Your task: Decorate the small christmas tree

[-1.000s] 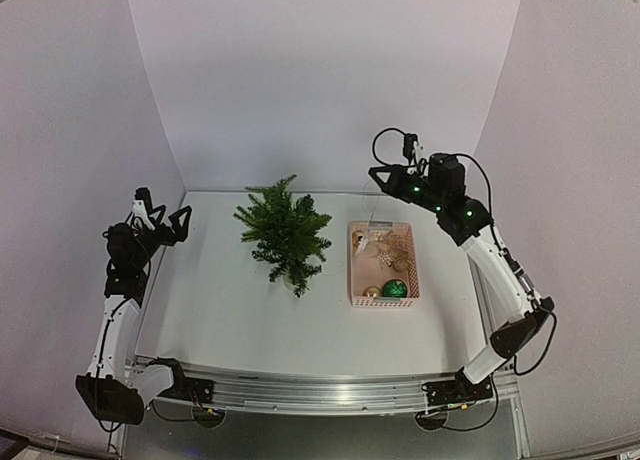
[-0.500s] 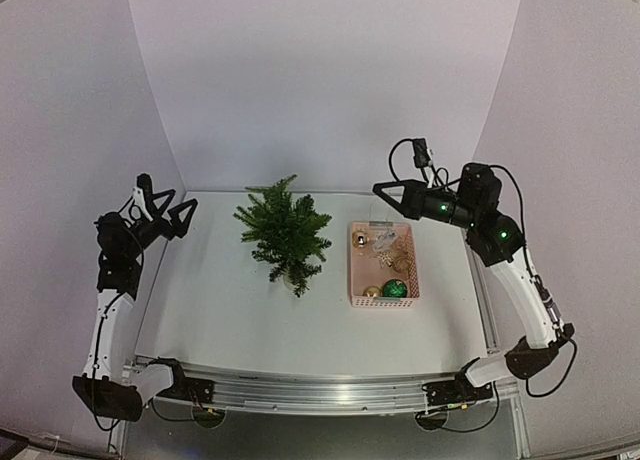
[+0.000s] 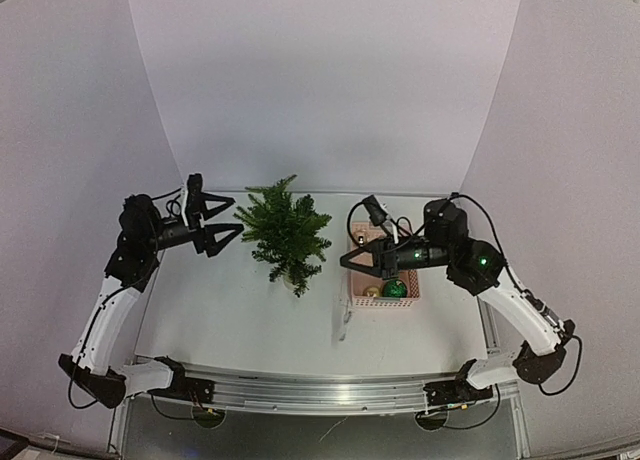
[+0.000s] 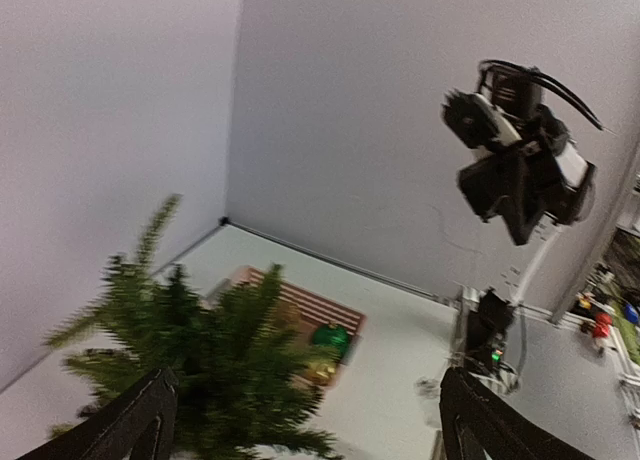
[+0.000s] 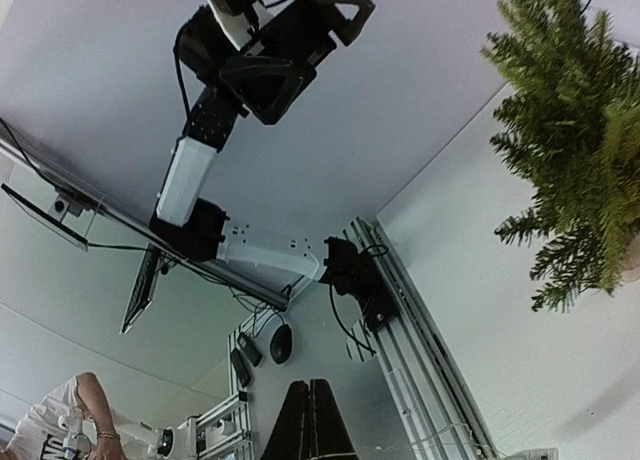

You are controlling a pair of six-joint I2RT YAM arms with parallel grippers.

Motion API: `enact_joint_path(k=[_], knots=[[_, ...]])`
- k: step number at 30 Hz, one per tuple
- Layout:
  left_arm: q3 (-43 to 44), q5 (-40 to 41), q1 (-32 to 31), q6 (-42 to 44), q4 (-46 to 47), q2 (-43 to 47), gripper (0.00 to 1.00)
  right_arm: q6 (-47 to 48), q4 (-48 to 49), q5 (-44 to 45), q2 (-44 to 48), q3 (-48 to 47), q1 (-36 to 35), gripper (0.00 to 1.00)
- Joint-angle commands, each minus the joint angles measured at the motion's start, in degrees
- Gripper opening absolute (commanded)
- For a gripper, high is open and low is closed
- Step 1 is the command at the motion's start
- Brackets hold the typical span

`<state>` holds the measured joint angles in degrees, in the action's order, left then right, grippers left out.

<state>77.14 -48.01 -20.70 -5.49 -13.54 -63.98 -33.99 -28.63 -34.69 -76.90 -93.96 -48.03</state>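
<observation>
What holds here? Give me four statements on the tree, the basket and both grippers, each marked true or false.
1. The small christmas tree stands between the two grippers. True.
2. The left gripper is shut on a branch. False: its jaws stand open, gripping nothing.
3. A green bauble lies in the pink basket. True.
4. The right gripper is wide open above the tree. False: it is shut, at the basket's left edge.
</observation>
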Motion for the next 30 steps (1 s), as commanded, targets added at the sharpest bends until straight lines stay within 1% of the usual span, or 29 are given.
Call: enact_joint_path(k=[1, 3, 4, 9, 12, 15, 17, 19, 23, 27, 30], knots=[[3.3, -0.3, -12.1, 9.3, -13.1, -1.9, 0.91, -1.3, 10.3, 5.2, -1.2, 4.6, -5.2, 0.0], [3.0, 1.6, -17.7, 11.5, -16.3, -2.9, 0.91, -3.6, 18.3, 9.0, -1.5, 8.1, -6.4, 0.0], [2.6, 3.0, -20.5, 12.2, -16.5, -3.1, 0.92, -4.7, 20.7, 11.5, -1.7, 9.7, -7.0, 0.0], [0.7, 8.5, -29.0, 14.2, -12.3, -4.6, 0.93, -6.3, 32.4, 20.8, -2.7, 14.8, -10.8, 0.0], [0.1, 10.2, -32.0, 14.1, -9.4, -5.8, 0.9, -6.3, 36.8, 23.9, -4.2, 15.6, -13.1, 0.0], [-1.1, 10.3, -33.5, 14.1, -8.4, -6.4, 0.89, -5.7, 39.0, 25.6, -6.4, 14.7, -14.8, 0.0], [-2.0, 12.2, -33.7, 13.6, -7.8, -6.6, 0.86, -5.6, 39.5, 25.4, -7.9, 13.7, -15.1, 0.0], [-2.2, 14.3, -33.7, 12.8, -7.4, -6.7, 0.78, -5.6, 39.6, 24.8, -9.1, 12.6, -15.2, 0.0], [-2.8, 15.9, -33.7, 12.7, -7.9, -5.3, 0.56, -4.9, 39.9, 24.7, -8.9, 12.2, -15.2, 0.0], [-2.7, 16.5, -33.7, 12.2, -10.0, -5.0, 0.23, -4.1, 39.9, 24.8, -8.2, 12.2, -15.2, 0.0], [-2.6, 16.7, -33.7, 12.0, -11.2, -4.7, 0.03, -3.6, 39.9, 24.7, -8.0, 12.1, -15.2, 0.0]])
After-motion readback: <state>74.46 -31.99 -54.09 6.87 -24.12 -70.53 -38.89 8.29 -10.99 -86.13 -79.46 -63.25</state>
